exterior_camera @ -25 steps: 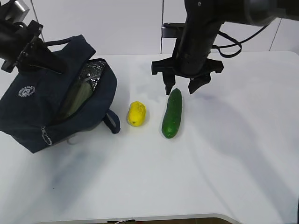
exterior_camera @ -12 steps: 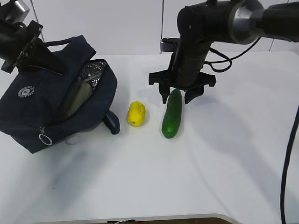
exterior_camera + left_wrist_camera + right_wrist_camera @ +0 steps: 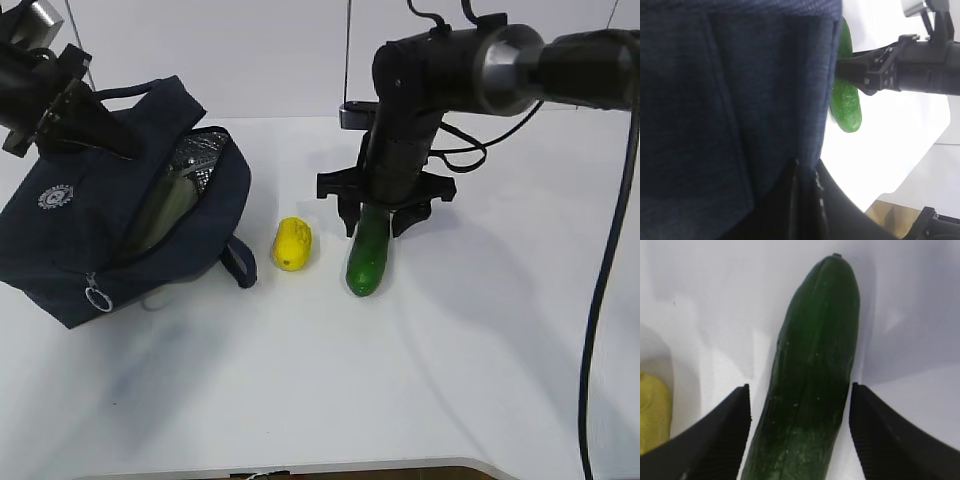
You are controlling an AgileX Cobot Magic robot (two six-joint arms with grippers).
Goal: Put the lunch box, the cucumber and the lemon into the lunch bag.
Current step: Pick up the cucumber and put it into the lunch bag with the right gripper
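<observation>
Lowered since before, right gripper [image 3: 379,224] fingers [image 3: 715,437] straddle the cucumber [image 3: 368,252], unclenched.

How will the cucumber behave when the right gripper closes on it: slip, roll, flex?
The cucumber looks smooth and glossy, so it may slip. It is round, so it could roll if nudged off-centre. The right gripper straddles its far end, so the free end would probably droop.

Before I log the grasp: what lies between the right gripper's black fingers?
The long dark green cucumber lies between the right gripper's open fingers, flat on the white table; the right wrist view shows it.
</observation>
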